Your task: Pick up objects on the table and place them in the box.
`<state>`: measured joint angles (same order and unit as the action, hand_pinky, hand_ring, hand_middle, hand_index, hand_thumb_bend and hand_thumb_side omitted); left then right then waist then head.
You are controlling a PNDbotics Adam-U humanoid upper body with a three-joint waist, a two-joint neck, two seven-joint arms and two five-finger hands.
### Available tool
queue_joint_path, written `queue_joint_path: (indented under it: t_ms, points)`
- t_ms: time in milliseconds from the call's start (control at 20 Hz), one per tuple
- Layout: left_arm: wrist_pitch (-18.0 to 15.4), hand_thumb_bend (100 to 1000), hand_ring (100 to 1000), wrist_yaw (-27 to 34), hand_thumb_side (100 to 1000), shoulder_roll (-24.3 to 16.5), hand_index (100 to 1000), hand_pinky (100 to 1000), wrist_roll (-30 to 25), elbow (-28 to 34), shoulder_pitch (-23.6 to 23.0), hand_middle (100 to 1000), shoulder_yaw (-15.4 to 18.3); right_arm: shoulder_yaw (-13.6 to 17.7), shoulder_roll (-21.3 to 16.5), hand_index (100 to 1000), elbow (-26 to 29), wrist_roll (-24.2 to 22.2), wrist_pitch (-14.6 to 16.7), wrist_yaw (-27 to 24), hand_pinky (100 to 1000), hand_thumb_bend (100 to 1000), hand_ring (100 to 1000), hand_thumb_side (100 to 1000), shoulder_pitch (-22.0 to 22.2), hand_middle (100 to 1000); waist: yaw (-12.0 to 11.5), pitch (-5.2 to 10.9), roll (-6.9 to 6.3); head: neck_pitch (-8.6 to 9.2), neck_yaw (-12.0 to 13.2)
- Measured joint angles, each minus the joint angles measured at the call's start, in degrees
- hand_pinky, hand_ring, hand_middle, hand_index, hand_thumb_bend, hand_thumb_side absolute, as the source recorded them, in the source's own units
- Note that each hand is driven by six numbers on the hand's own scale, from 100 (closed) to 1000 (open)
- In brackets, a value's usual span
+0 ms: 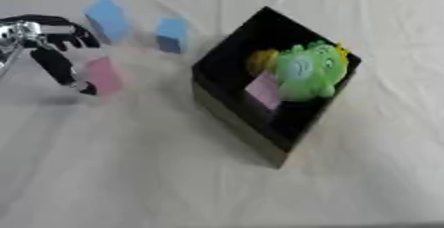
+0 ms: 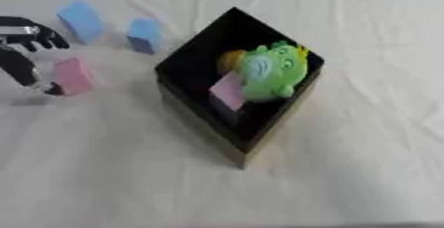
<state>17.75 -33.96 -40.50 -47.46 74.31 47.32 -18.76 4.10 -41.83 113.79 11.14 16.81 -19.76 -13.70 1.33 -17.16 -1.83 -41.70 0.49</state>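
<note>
**Pink block approached by the left hand; box already part filled**

The left hand (image 1: pixel 48 41) is seen at about nine o'clock on the table (image 1: pixel 173 172), its fingers spread and relaxed, nothing held. One long black digit is extended downward, and its tip is placed just beside the pink block (image 1: pixel 104 76), at the block's lower left edge; whether contact is made cannot be told. The right hand is not shown in either view.

The black box (image 1: pixel 243 118) is set near the centre, slightly toward three o'clock. Inside it a green plush toy (image 1: pixel 308 71), a pale pink block (image 1: pixel 263 90) and something orange-yellow (image 1: pixel 258 61) are already lodged. Two blue blocks (image 1: pixel 107 20) (image 1: pixel 173 34) are left standing at about eleven o'clock, beyond the pink one.

The pink block is judged to be light, probably foam-like, with flat matte faces that should not slip much. It is best taken across its two broad opposite faces, thumb on one and fingers on the other. Being light and upright, it may be toppled or pushed along the cloth if it is nudged from one side only.
</note>
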Motion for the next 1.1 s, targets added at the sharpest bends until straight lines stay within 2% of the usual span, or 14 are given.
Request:
queue_joint_path:
  t_ms: [400,600,1100]
  points:
    - [-0.6,590,913,-2.4,100,3.8,879,890,0.8,-4.4,1.7,851,-0.8,-0.2,0.3,765,0.0,-0.2,-0.4,0.0,872,100,816,557,-0.4,571,0.6,-0.38,-0.20,0.02,0.4]
    - [-0.5,536,870,-4.1,100,4.7,857,873,1.9,-5.3,1.8,807,-0.8,-0.3,0.5,766,0.0,-0.2,-0.5,0.0,872,100,816,557,-0.4,571,0.7,-0.49,-0.39,0.20,0.5]
    - [0.6,597,864,-7.7,100,3.5,860,875,0.7,-0.7,1.8,804,-0.4,-0.3,0.7,766,0.0,-0.2,-0.5,0.0,873,100,817,557,-0.3,570,0.3,-0.49,-0.47,0.23,0.5]
